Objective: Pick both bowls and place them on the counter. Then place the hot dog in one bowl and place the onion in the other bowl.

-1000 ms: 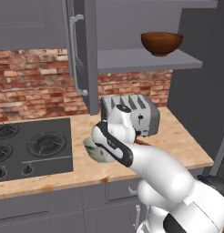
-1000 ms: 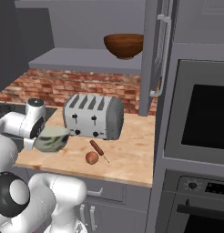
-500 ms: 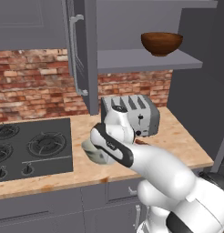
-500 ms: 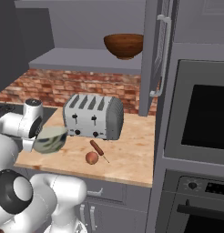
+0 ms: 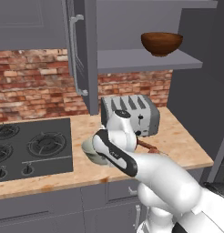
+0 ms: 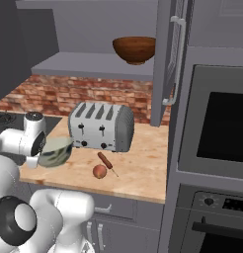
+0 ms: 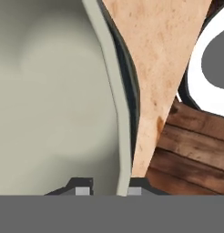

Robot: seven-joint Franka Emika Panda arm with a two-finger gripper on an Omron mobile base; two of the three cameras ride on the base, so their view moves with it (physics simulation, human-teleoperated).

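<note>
Jaws pinched narrow on rim of grey-green bowl (image 7: 50, 91): one tip inside, one outside wall. Bowl tilted, held just above counter (image 6: 138, 173), left of toaster (image 6: 101, 127).

Toaster (image 6: 100, 127) blocks back of counter (image 6: 143, 170); hot dog and onion on front strip.

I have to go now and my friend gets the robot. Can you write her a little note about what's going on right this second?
Gripper: shut on the rim of the grey-green bowl, carried tilted over the counter, left of the toaster.
Brown bowl: up on the shelf.
Hot dog and onion: lying on the counter in front of the toaster.
Done: first bowl picked.
Left: set it down, fetch the brown bowl, put the hot dog in one and the onion in the other.
</note>
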